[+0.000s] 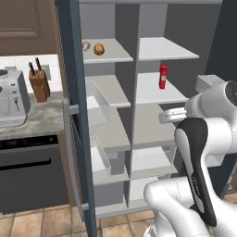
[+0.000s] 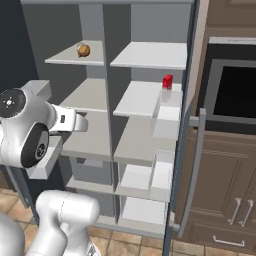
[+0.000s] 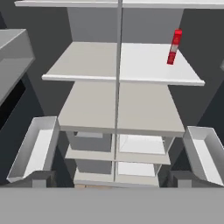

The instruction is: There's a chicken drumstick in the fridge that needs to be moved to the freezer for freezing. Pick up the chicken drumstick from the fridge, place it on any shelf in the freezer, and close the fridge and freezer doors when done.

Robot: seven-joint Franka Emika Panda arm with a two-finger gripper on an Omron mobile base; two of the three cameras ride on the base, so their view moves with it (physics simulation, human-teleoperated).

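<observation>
chicken drumstick [image 1: 98, 49] | top left shelf | gripper well below

Even, soft light; slight blur

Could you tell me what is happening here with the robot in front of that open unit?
The robot arm is facing the tall two-door unit with both doors swung open. The chicken drumstick sits untouched on the top shelf of the left compartment, next to a small pale knob. A red bottle stands one shelf lower in the right compartment. The hand camera looks straight at the middle shelves, and nothing is being held in front of it. The end effector is open.
</observation>
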